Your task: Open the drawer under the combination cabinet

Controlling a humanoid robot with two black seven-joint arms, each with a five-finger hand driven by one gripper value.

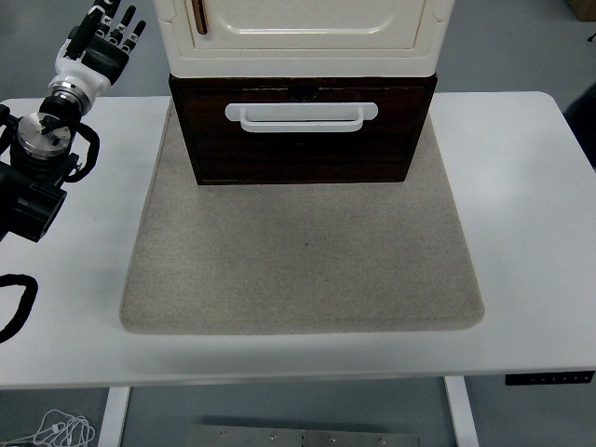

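Up left, left hand (102, 42) fingers spread, well apart from the closed drawer (303, 130).

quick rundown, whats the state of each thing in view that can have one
drawer: shut, under the cabinet, front facing the camera
drawer handle: free, nothing gripping it
cabinet door: shut, only its lower part in view
left hand: raised at the far left, fingers spread, holding nothing
mat: flat on the table, under the cabinet
right hand: not in view
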